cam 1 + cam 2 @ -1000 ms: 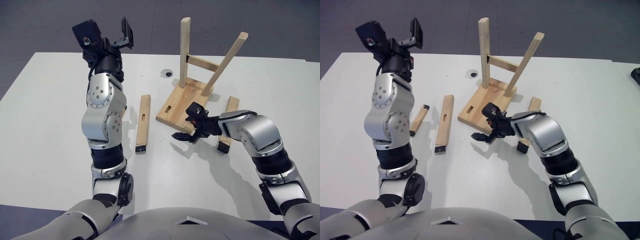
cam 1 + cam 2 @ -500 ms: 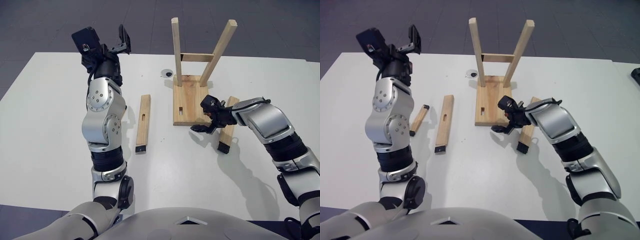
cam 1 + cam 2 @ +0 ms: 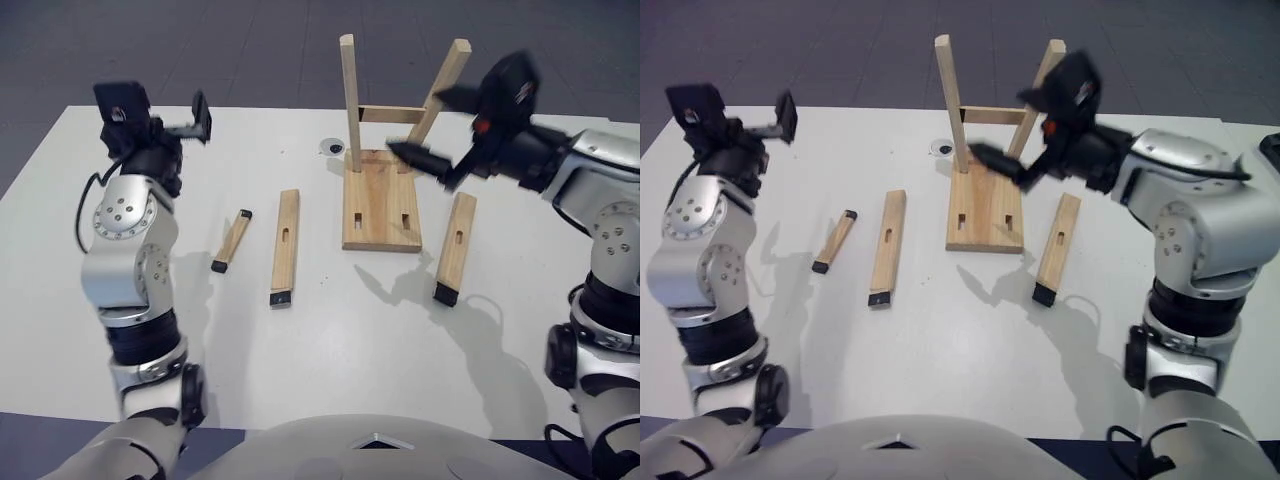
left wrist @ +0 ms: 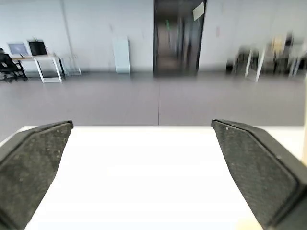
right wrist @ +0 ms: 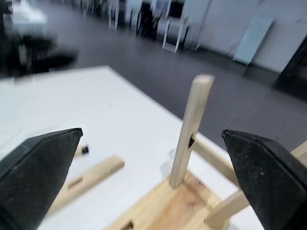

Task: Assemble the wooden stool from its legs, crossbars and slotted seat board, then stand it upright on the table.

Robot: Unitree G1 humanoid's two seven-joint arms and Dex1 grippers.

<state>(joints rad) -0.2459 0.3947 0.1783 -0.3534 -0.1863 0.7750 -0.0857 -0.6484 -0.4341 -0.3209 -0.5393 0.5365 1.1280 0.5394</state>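
The right gripper (image 3: 420, 122) lifts off the white table (image 3: 330, 340) from the near edge of the pale wooden slotted seat board (image 3: 380, 205) to a raised position beside its two upright legs (image 3: 348, 100). The board, skewed a second ago, lies square. The left gripper (image 3: 160, 110) swings outward to the left, uncovering the short wooden crossbar (image 3: 232, 241)

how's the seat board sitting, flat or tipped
Flat. The seat board lies on the table, two legs standing up from its far end, its two near slots empty.
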